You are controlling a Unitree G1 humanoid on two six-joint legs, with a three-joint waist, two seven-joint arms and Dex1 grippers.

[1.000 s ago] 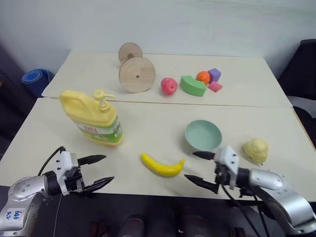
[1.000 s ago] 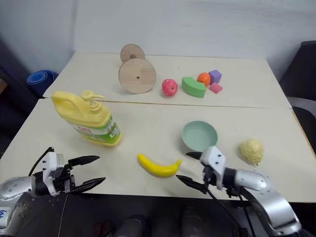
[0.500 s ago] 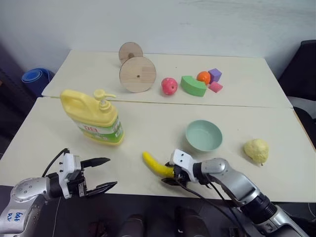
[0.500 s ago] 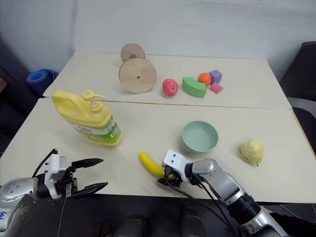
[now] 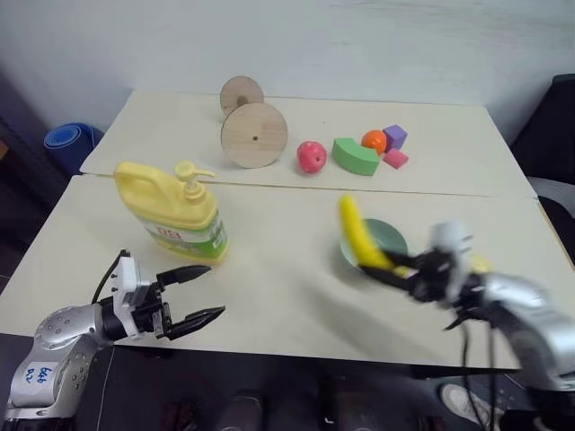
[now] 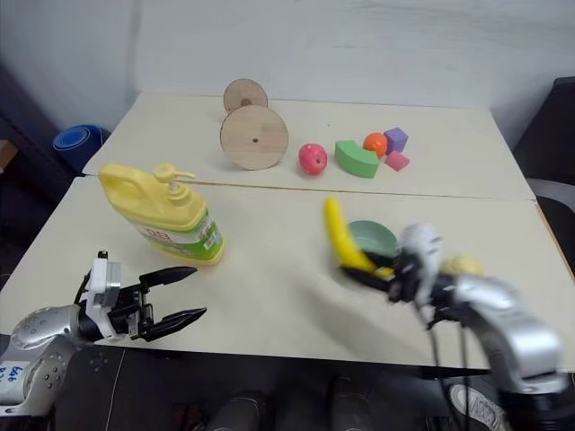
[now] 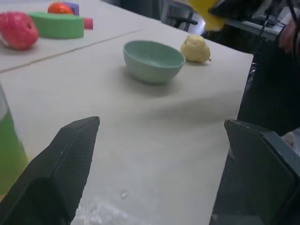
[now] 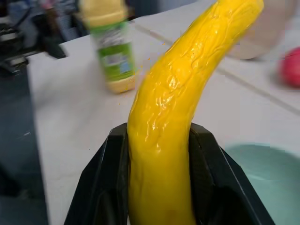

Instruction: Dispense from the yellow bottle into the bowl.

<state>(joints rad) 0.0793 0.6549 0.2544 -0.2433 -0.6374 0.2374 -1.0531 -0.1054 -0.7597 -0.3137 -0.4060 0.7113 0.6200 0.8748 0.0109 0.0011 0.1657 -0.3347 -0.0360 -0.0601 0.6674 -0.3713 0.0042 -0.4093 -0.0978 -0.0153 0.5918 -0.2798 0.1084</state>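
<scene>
The yellow bottle (image 5: pixel 171 211), a big jug with a pump top and a green label, stands upright on the left of the near table. In front of it, apart from it, my left gripper (image 5: pixel 202 292) is open and holds nothing. The pale teal bowl (image 7: pixel 153 60) sits right of centre. My right gripper (image 5: pixel 395 265) is shut on a yellow banana (image 5: pixel 358 235). It holds the banana raised in the air, up in front of the bowl (image 5: pixel 382 235), hiding part of it. In the right wrist view the banana (image 8: pixel 173 93) rises between both fingers (image 8: pixel 105 183).
On the far table stand two wooden discs (image 5: pixel 254 135), a red apple (image 5: pixel 311 156), a green arch block (image 5: pixel 353 156), an orange ball (image 5: pixel 373 140) and purple and pink blocks (image 5: pixel 393 136). A pale yellow lumpy fruit (image 7: pixel 196 48) lies beside the bowl.
My right gripper went left to the banana, shut on it and lifted it up and to the right, to in front of the bowl. The left gripper rose slightly, still open.
</scene>
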